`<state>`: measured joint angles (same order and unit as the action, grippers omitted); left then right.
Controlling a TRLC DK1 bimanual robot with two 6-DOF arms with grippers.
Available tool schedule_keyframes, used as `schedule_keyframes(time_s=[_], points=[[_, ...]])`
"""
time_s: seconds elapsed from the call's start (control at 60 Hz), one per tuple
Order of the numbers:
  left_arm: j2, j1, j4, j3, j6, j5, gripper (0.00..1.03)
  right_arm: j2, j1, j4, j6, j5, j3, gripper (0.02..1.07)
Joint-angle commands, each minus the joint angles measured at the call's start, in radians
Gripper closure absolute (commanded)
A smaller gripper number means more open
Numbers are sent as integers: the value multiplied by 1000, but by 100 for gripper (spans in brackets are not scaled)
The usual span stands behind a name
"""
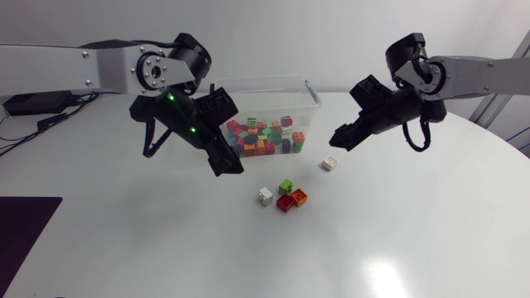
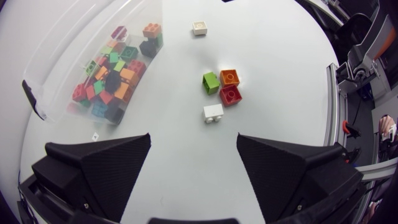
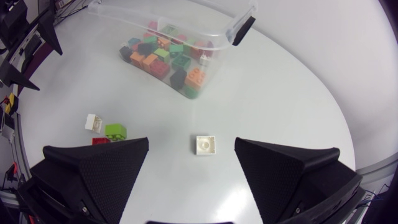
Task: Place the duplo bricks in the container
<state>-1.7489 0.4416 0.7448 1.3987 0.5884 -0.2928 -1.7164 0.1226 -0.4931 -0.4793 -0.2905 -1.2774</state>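
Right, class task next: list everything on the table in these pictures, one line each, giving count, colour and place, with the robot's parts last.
table: one, white, under everything.
container: one, clear plastic, far middle of the table.
bricks in the container: many, mixed colours, heaped inside.
lone white brick: one, white, on the table just ahead of the right arm's open fingers.
white brick, green brick, red brick, orange brick: one each, clustered on the table in front of the container.
left gripper: one, black, open and empty, above the table near the container.
right gripper: one, black, open and empty, above the lone white brick.
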Motion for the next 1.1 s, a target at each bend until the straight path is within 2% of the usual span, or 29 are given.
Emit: schedule_keyframes(time_s=[0.0, 0.4, 0.75, 1.083], points=[[-35, 22, -36, -38, 7, 11, 9, -20, -14, 18, -21, 7, 36, 7], [-175, 109, -79, -47, -70, 21, 9, -137, -11, 62, -19, 60, 58, 7], [-290, 167, -93, 22, -141, 23, 11, -209, 3, 65, -8, 102, 23, 7], [-386, 172, -133, 111, -174, 52, 14, -311, 0, 79, -33, 105, -60, 7]])
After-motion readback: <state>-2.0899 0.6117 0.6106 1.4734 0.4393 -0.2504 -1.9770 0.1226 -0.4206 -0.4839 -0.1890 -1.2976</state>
